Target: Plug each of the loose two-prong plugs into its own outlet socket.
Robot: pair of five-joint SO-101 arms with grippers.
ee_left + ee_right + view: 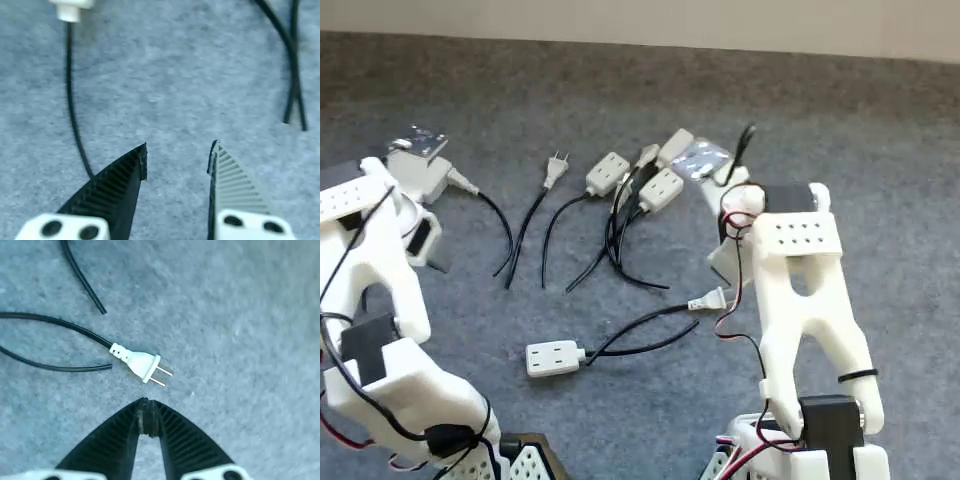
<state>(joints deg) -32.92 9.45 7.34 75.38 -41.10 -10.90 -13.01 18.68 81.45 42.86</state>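
A loose white two-prong plug (142, 366) on a black cable lies on the grey carpet just ahead of my right gripper (148, 415), which is shut on nothing. From above, this plug (710, 298) sits beside the right gripper (724, 268). A second loose plug (555, 168) lies farther back. A white outlet socket (555, 357) rests near the front, and others (608, 173) (662, 188) lie at the back. My left gripper (177, 160) is open over bare carpet, with a white cable end (70, 10) beyond it.
Black cables (620, 240) tangle between the back sockets, and two of them (292, 65) run past the left gripper. A white block (420, 170) sits at the back left. The shiny object (700, 160) by the back sockets is my right wrist camera.
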